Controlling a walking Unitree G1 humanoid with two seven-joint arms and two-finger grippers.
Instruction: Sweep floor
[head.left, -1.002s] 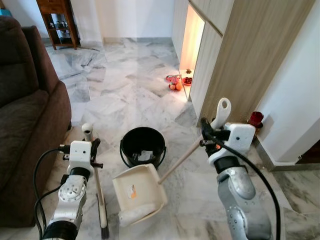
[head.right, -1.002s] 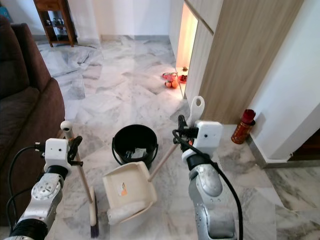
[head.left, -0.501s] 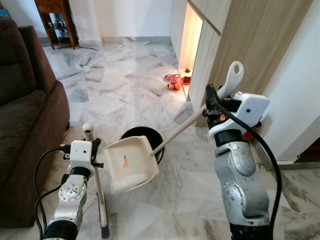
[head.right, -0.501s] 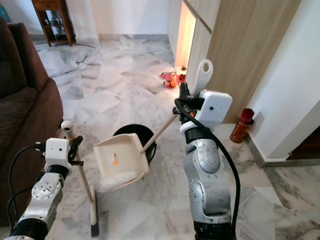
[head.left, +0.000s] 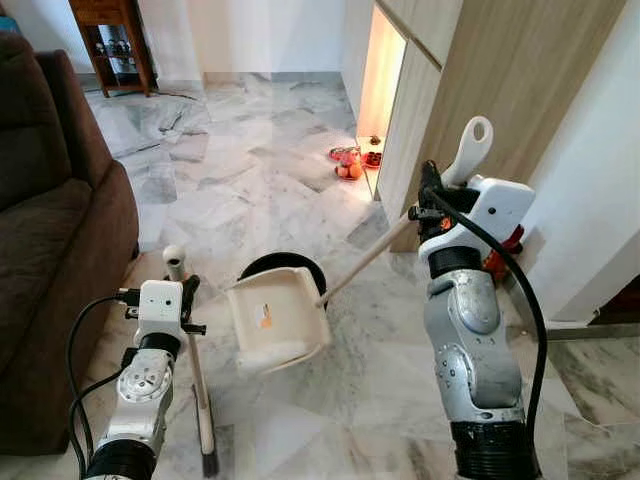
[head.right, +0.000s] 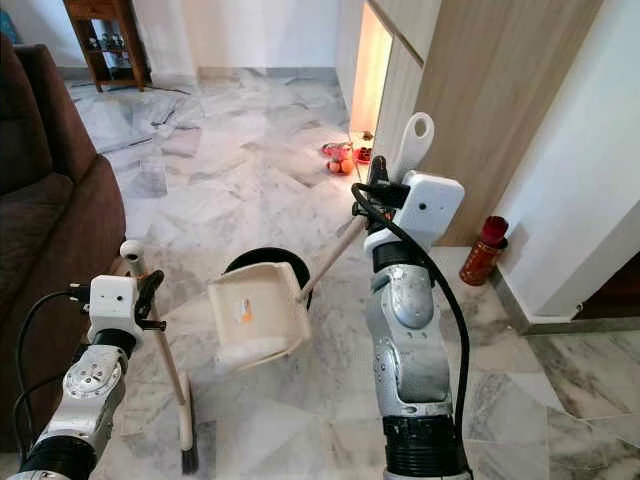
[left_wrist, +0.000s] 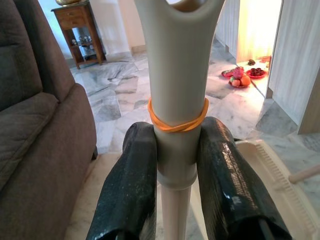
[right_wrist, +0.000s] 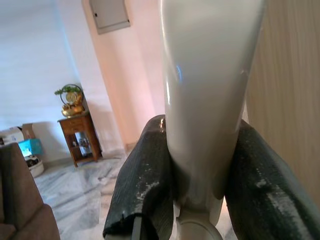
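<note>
Up close, the dustpan (head.left: 275, 320) carries a small orange and white sticker on its inner face, too small to read. That cream dustpan hangs tilted above the marble floor (head.left: 250, 170), its far edge over the rim of a black bucket (head.left: 285, 265) that sits just behind it at 12 o'clock; what the bucket holds is hidden by the pan. A pale sheen lies on the lower lip of the pan.

From the pan, a long cream dustpan handle (head.left: 370, 255) climbs toward 2 o'clock to the right end effector (head.left: 432, 192), whose 2 black fingers (right_wrist: 145, 185) are clamped on it just below the looped hanging end (head.right: 415, 135).

At 9 o'clock from the pan, the left end effector (head.left: 180, 292) grips the broom (head.left: 197, 385) near its top, both fingers (left_wrist: 132, 185) pressed against the pale shaft beneath an orange rubber band (left_wrist: 177, 122). The broom stands nearly upright, its dark bristles touching the floor at 6 o'clock of that end effector.

A brown sofa (head.left: 55, 220) fills the 9 o'clock side. By the wooden cabinet (head.left: 500, 90) at 1 o'clock, a lit niche shows a plate of fruit (head.left: 348, 165) on the floor, and a red bottle (head.right: 483, 250) stands at 3 o'clock beside the wall.
</note>
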